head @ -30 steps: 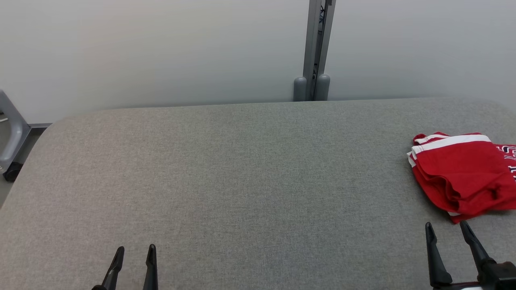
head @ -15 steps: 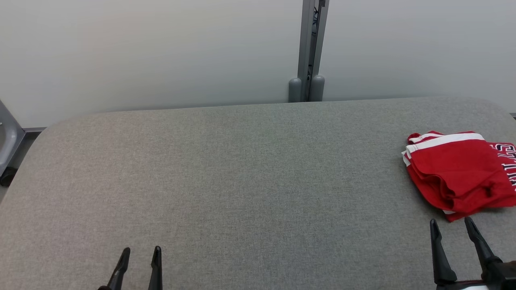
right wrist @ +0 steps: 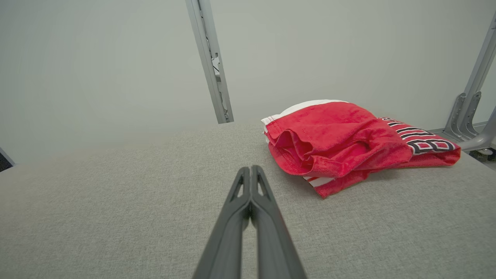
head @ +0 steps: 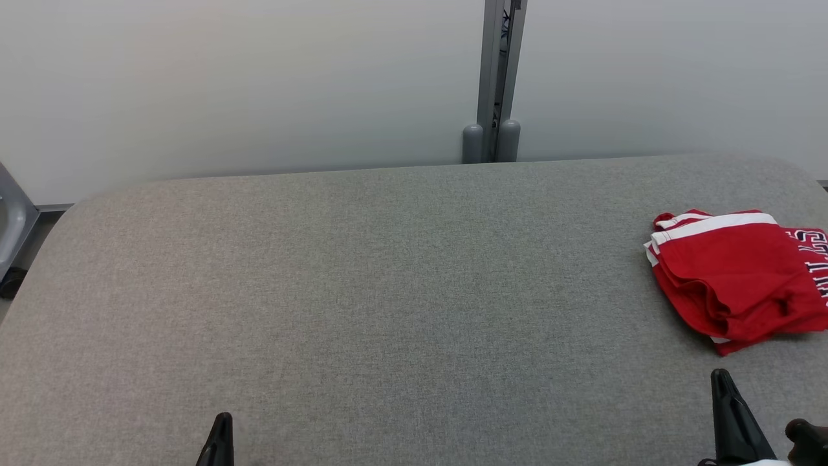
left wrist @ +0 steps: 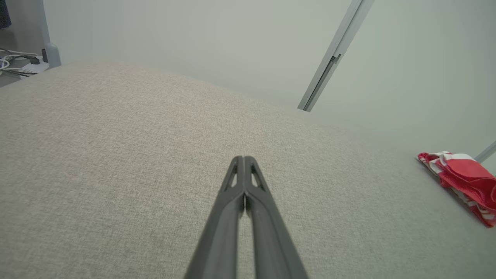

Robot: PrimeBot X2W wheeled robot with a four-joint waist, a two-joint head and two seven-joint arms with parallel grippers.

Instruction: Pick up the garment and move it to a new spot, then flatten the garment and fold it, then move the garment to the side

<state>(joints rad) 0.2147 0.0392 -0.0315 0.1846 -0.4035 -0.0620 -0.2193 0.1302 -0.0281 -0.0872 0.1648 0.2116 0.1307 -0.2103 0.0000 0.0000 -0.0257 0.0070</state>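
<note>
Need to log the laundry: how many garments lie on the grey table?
1. The roughly folded red fabric garment with white stripes lies at the right end of the grey fabric-covered table, ahead of the right end effector.

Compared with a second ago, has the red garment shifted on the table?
No. The red garment keeps the same gap to the grey post behind the table; the whole picture shifted slightly, so the camera moved.
</note>
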